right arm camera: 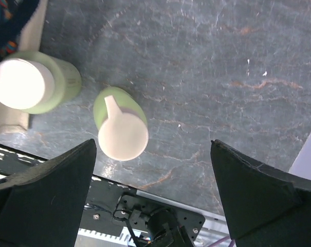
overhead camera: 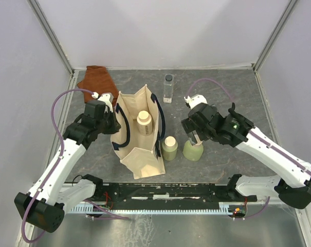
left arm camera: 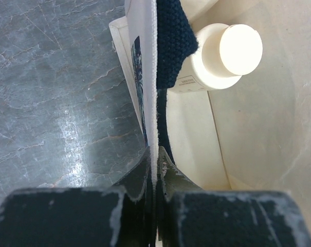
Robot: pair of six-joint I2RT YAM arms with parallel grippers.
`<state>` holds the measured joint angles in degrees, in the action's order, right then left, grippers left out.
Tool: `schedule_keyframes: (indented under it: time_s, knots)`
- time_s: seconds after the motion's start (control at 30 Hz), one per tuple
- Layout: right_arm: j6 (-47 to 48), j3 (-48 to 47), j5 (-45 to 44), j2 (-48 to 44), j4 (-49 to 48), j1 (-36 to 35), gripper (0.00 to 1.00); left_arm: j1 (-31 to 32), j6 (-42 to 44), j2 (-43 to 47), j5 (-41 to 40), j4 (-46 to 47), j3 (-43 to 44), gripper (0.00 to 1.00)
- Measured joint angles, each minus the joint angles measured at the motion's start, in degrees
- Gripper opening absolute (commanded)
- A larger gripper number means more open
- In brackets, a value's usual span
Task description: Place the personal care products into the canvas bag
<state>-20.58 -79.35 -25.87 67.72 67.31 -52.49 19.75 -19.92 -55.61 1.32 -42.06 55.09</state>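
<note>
The cream canvas bag [overhead camera: 137, 154] with navy handles stands open at the table's middle. The cream bottle [overhead camera: 144, 122] stands inside it and shows in the left wrist view [left arm camera: 217, 64]. My left gripper [overhead camera: 113, 117] is shut on the bag's left rim [left arm camera: 154, 103], holding it up. Two pale green bottles stand right of the bag, one close to it [overhead camera: 169, 148] and one further right [overhead camera: 193, 150]. My right gripper [overhead camera: 195, 135] is open above the right one [right arm camera: 119, 126], which sits near its left finger. The slim clear bottle [overhead camera: 168, 88] stands at the back.
A rust-brown cloth [overhead camera: 96, 82] lies at the back left corner. A black rail [overhead camera: 165, 193] runs along the near edge. Grey walls enclose the table on three sides.
</note>
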Motion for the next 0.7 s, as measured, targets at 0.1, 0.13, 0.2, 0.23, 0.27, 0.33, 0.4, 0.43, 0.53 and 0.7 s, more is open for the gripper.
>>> schedule_keyframes:
  time_s: [0.1,0.13,0.2,0.23,0.27,0.33,0.4,0.43,0.53,0.7]
  knots:
    - [-0.1,3.7,-0.2,0.0,-0.7,0.0,1.0,0.0,0.0,0.0,-0.3,-0.5,0.3,0.03]
    - [-0.1,4.5,-0.1,0.0,-0.9,0.0,1.0,0.0,0.0,0.0,-0.4,-0.6,0.4,0.03]
    - [-0.2,6.7,0.0,0.0,-2.1,0.0,1.0,0.0,0.0,0.0,-0.8,-0.9,0.5,0.03]
    - [-0.2,7.6,0.2,0.0,-2.8,0.0,1.0,0.0,0.0,0.0,-0.9,-1.1,0.5,0.03]
    - [-0.5,8.4,0.5,0.0,-3.6,0.0,1.0,0.0,0.0,0.0,-1.0,-1.1,0.5,0.03]
    - [-0.6,9.9,1.2,0.0,-5.7,0.0,1.0,0.0,0.0,0.0,-1.2,-1.2,0.5,0.03]
    - [-0.7,11.9,1.9,0.0,-7.3,0.0,1.0,0.0,0.0,0.0,-1.2,-1.2,0.5,0.03]
    - [-0.7,12.9,2.2,0.0,-7.9,0.1,1.0,0.0,0.0,0.0,-1.2,-1.2,0.5,0.03]
    - [-0.9,15.7,3.5,0.7,-9.3,0.5,0.98,0.0,0.0,0.0,-1.2,-1.2,0.5,0.03]
    - [-1.3,19.6,5.2,1.1,-11.9,0.9,0.94,0.0,0.0,0.0,-1.2,-1.2,0.5,0.03]
